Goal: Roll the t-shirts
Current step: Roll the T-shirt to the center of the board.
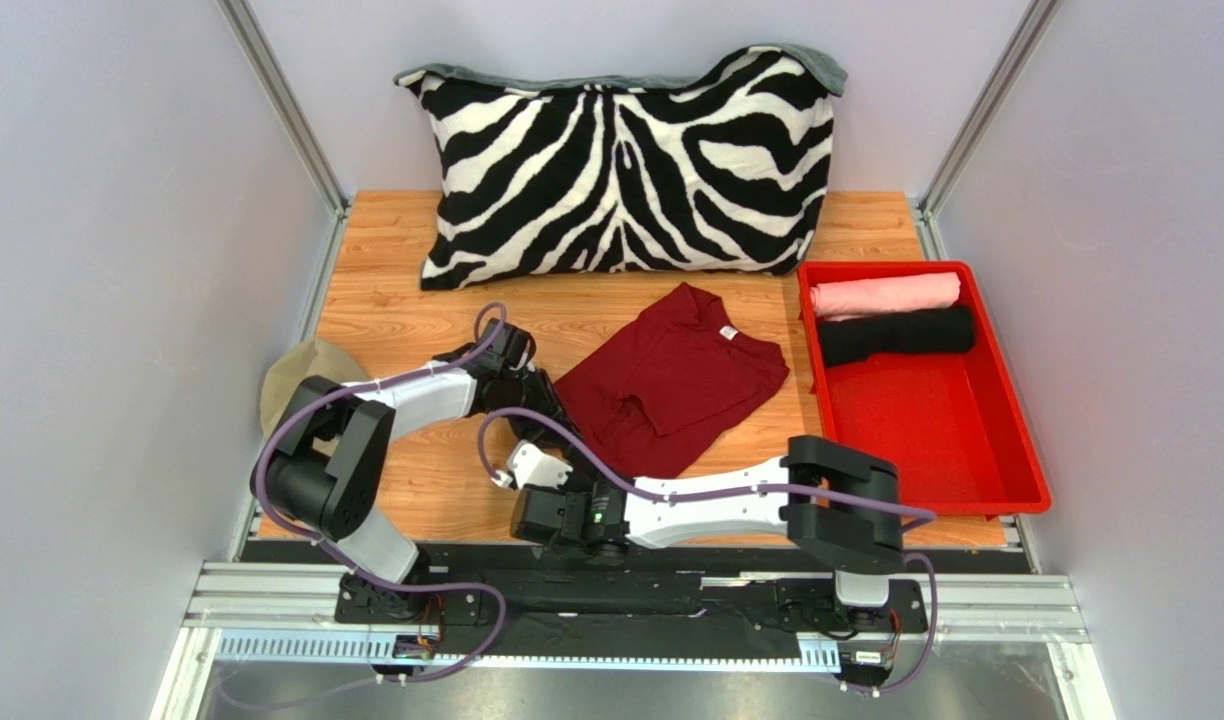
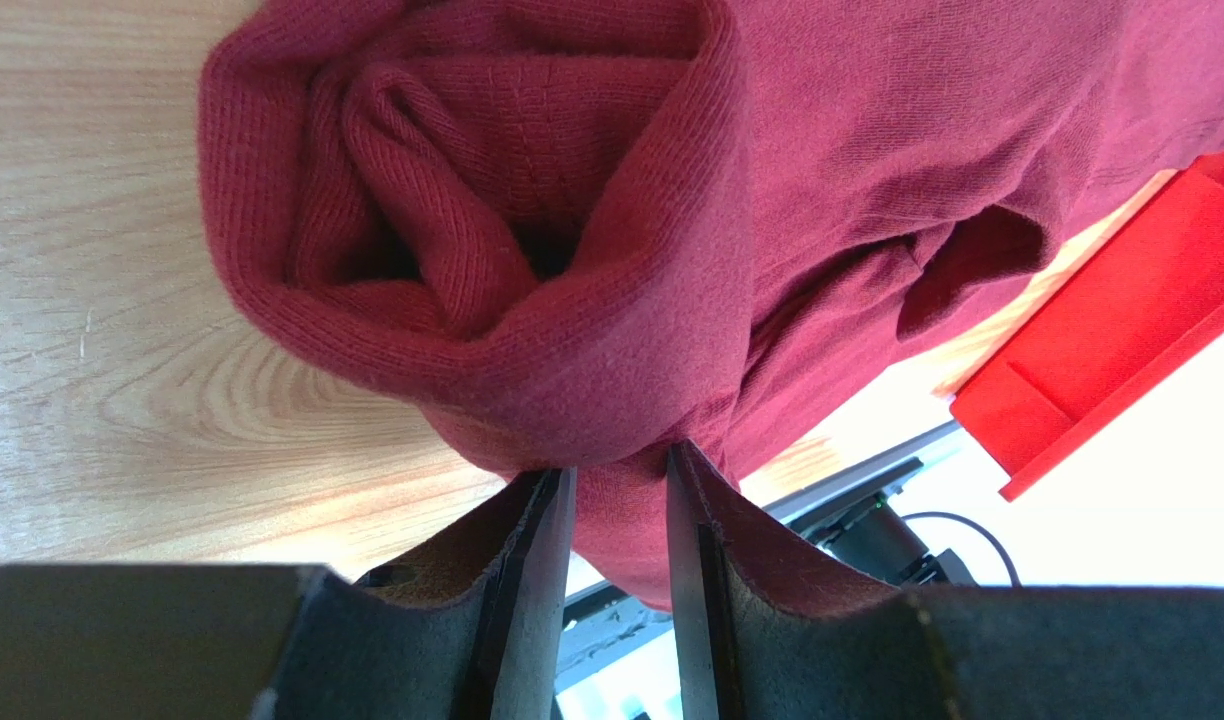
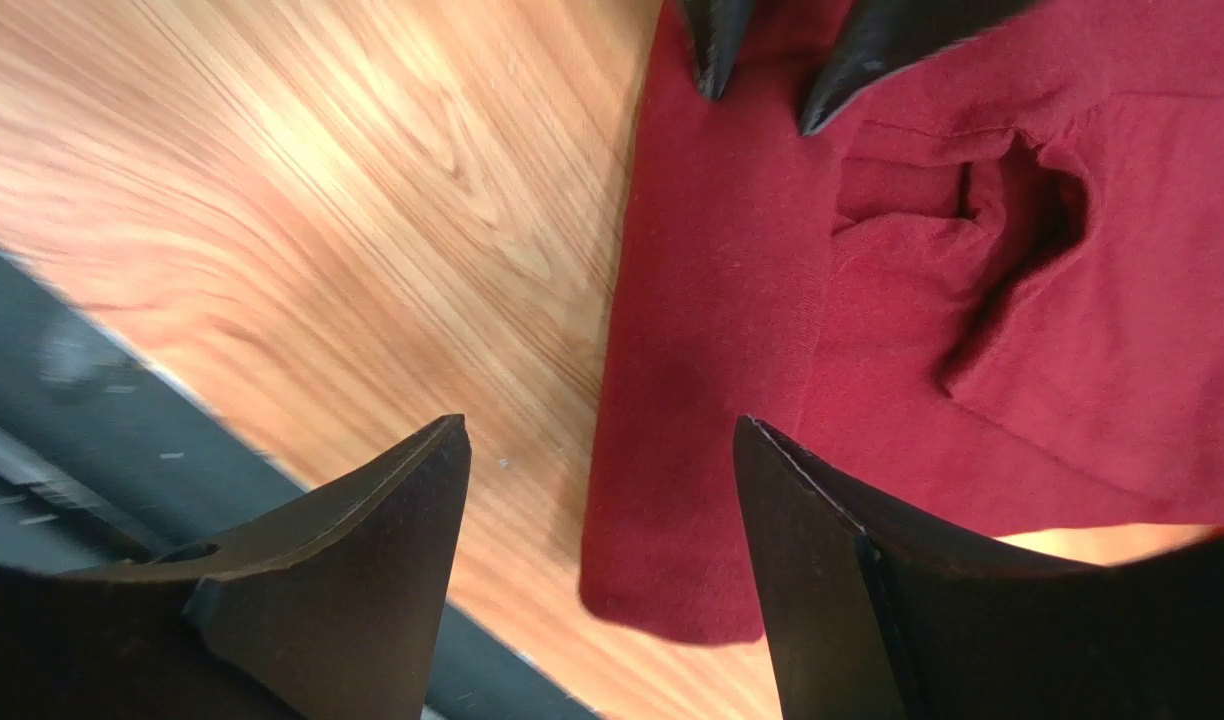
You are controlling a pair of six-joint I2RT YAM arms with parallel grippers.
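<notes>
The maroon t-shirt (image 1: 678,368) lies partly folded on the wooden tabletop (image 1: 408,308), in front of the zebra pillow (image 1: 626,165) and just beside the red tray (image 1: 1009,465), where a pink roll (image 1: 884,293) and a black roll (image 1: 896,333) lie. It looks light, soft and floppy, and is likely to slump and unroll unless pinned. A thick folded edge seems the best place to take hold. The left tool (image 2: 618,488) is clenched on a bunched fold at the shirt's left side, with cloth squeezed between its fingers. The right tool (image 3: 596,435) is released, jaws wide, hanging over the shirt's near corner and gripping nothing.
</notes>
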